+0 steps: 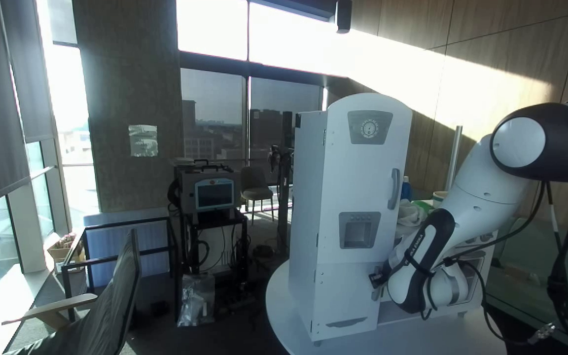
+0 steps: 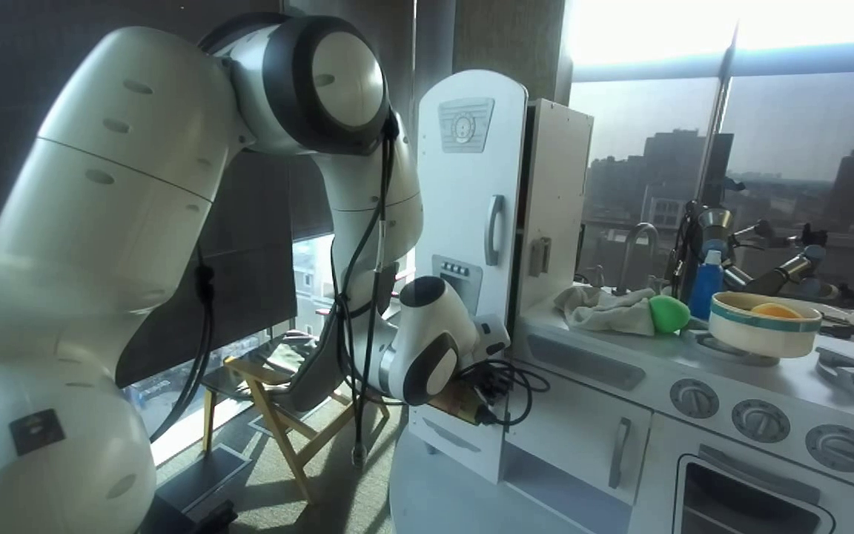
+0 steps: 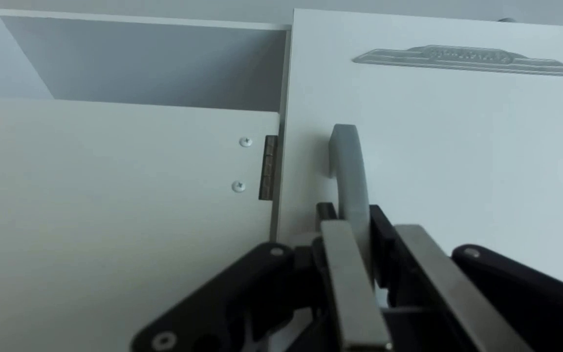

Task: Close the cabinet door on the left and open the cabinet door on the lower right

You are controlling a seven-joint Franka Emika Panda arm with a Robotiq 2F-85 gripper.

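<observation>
The tall white cabinet has an upper door (image 1: 363, 182) with a grey handle; a dark gap along its edge in an exterior view (image 2: 464, 193) shows it slightly ajar. Below it is a lower door (image 1: 345, 296), flush as far as I see, also in the wrist view (image 3: 457, 137). My gripper (image 3: 352, 213) has its fingers close on both sides of this lower door's grey handle (image 3: 349, 151), shut on it; the gripper also shows in an exterior view (image 1: 376, 279). The neighbouring door under the sink (image 2: 575, 423) is shut, its hinge beside the held handle in the wrist view.
The kitchen unit holds an oven door (image 2: 753, 489), knobs (image 2: 760, 421), a bowl (image 2: 764, 334), a cloth (image 2: 605, 310), a green object (image 2: 669, 314) and a blue bottle (image 2: 706, 285). An open shelf (image 3: 154, 63) lies beside the lower door. Cables hang around the wrist.
</observation>
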